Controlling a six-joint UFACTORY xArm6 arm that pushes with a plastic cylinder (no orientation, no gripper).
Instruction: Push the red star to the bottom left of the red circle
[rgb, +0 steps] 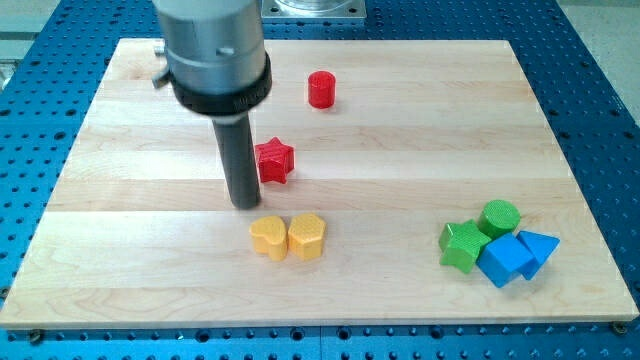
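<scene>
The red star (274, 161) lies flat on the tabletop (400, 130), near the middle. The red circle (321, 89), a short upright cylinder, stands apart from it, toward the view's top and slightly right.

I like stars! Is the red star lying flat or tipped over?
Flat: the red star shows its whole star face upward on the board.

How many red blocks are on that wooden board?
2. The red circle sits near the view's top centre; the red star lies below it, just right of my tip. None seem hidden.
</scene>
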